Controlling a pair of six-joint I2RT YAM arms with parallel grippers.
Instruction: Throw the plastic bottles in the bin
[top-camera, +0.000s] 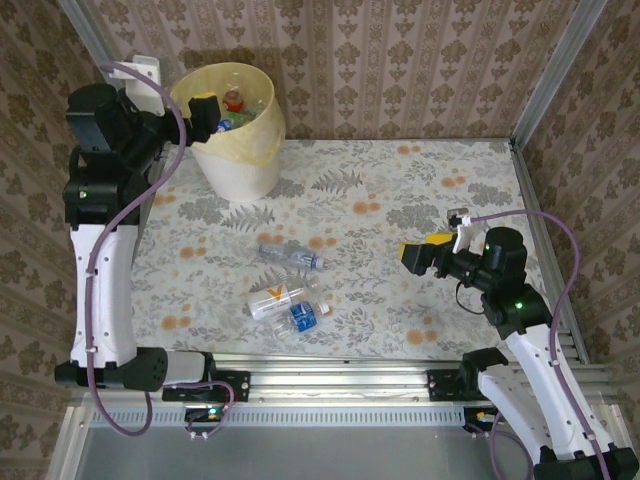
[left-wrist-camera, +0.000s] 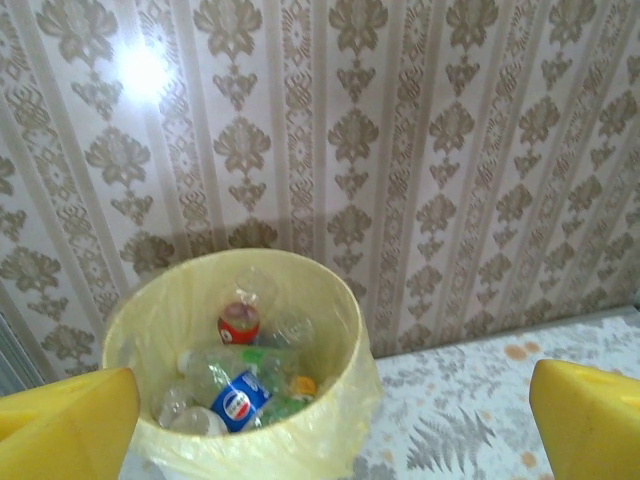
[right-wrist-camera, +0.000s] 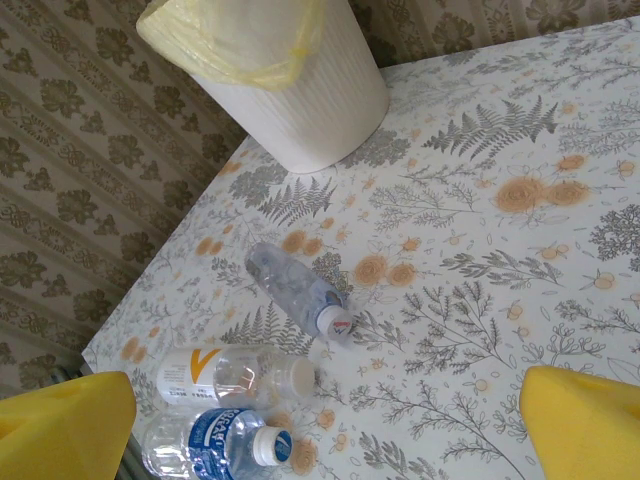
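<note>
Bag-lined bin (top-camera: 240, 165): several plastic bottles (left-wrist-camera: 238, 398) inside. Tabletop (top-camera: 400, 195): three loose bottles (top-camera: 276, 299). Left end effector (top-camera: 208, 112), right end effector (top-camera: 425, 254): wide, empty.

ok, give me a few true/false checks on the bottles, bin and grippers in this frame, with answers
1. Three bottles lie on the table. True: a crumpled clear bottle, an orange-label bottle and a blue-label bottle.
2. The bin has tipped over. False: it stands upright.
3. The left gripper holds a bottle. False: it is open and empty, near the bin's rim.
4. The bin has bottles in it. True: several bottles inside.
5. The right gripper is shut on the blue-label bottle. False: it is open and apart from it.
</note>
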